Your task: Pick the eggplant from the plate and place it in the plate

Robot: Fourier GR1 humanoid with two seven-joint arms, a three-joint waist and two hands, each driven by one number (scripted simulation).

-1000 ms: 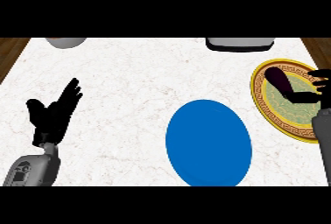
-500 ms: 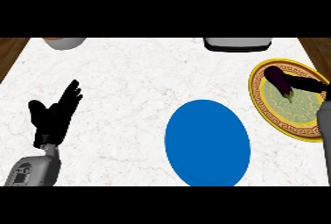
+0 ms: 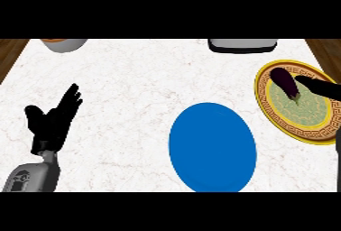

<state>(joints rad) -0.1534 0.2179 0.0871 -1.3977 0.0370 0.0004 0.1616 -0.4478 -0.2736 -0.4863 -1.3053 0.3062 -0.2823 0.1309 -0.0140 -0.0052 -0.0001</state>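
Eggplant (image 3: 287,82) — right hand (image 3: 324,86) edge-cropped

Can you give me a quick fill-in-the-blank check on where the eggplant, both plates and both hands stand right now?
1. The dark purple eggplant lies on the ____-rimmed patterned plate.
2. The plain round blue plate holds ____.
3. The right hand shows at the view's right edge, beside the eggplant's ____ side.
4. The left hand rests open with fingers pointing ____.

Missing words: yellow; nothing; right; up
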